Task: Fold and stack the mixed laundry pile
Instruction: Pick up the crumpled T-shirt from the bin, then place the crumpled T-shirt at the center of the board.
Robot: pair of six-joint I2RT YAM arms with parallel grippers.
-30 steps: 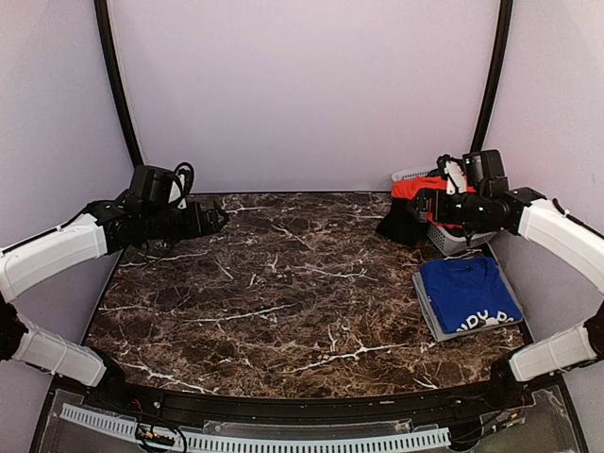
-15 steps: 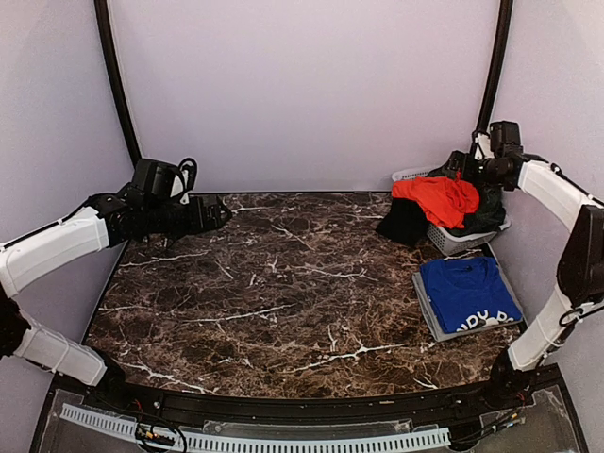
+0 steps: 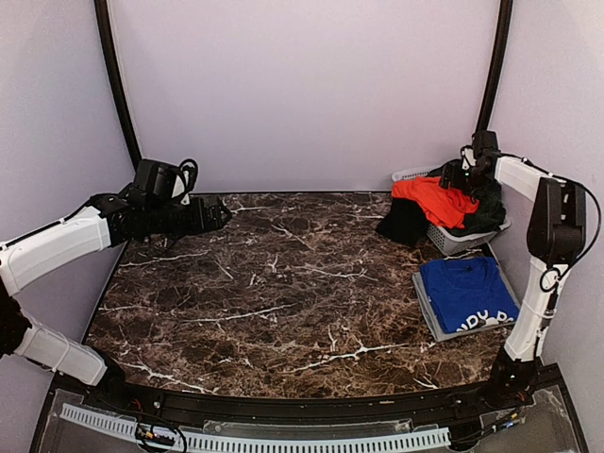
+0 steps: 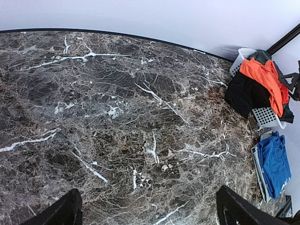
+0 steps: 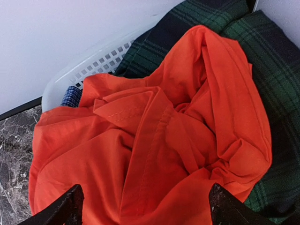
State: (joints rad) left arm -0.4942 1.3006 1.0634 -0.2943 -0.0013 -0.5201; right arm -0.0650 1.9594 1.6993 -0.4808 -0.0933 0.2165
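Note:
The mixed laundry pile fills a white slotted basket (image 3: 453, 238) at the back right. On top lies a red-orange T-shirt (image 3: 439, 200) (image 5: 154, 136), with a dark green tartan skirt (image 5: 272, 79) behind it and a black garment (image 3: 404, 224) hanging over the front rim. A scrap of dark blue patterned cloth (image 5: 71, 96) shows by the rim. My right gripper (image 3: 469, 168) (image 5: 145, 211) hangs open just above the red-orange T-shirt, fingers wide apart. A folded royal blue T-shirt (image 3: 469, 293) lies on the grey tray (image 3: 427, 310). My left gripper (image 3: 219, 215) (image 4: 147, 215) is open over the far left of the table, holding nothing.
The dark marble table (image 3: 283, 283) runs to a black curved rim at the front. Pale walls close in behind and on both sides. Basket and tray sit tight against the right wall, under the right arm.
The right arm has swung from the basket's front to its back edge, and its gripper now points down at the red-orange T-shirt. The left arm has barely shifted.

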